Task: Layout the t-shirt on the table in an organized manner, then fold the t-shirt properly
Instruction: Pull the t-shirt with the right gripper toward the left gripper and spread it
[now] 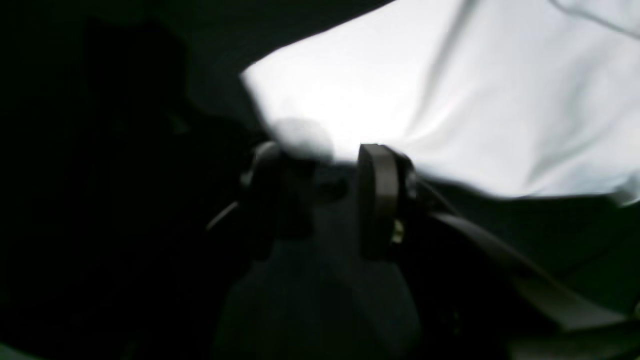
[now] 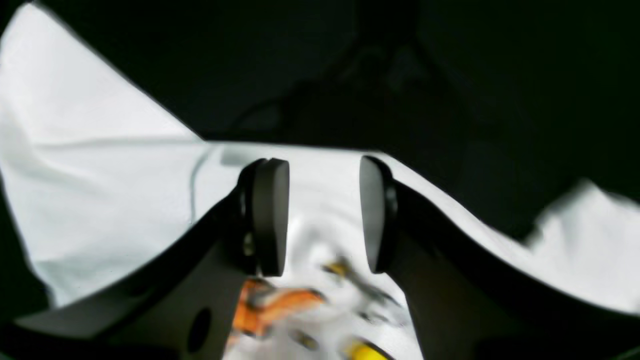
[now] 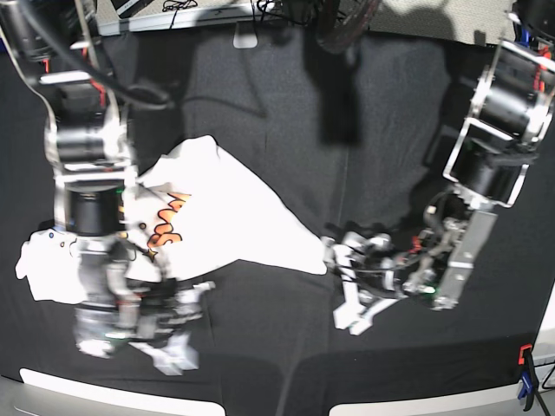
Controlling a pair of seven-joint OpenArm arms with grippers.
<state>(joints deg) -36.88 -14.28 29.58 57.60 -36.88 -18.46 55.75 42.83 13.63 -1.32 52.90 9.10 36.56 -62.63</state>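
- Shirt (image 3: 230,221) lies crumpled on the table (image 3: 364,130), toward our right arm's side, part of the print showing; we judge layout unfinished and folding not begun.
- Right gripper (image 2: 324,215) hangs low over the printed cloth, jaws spread, nothing between them.
- Left gripper (image 1: 320,200) sits at the shirt's near corner, jaws apart; whether cloth is caught there we cannot tell.
- Both arms reach down close to the table.
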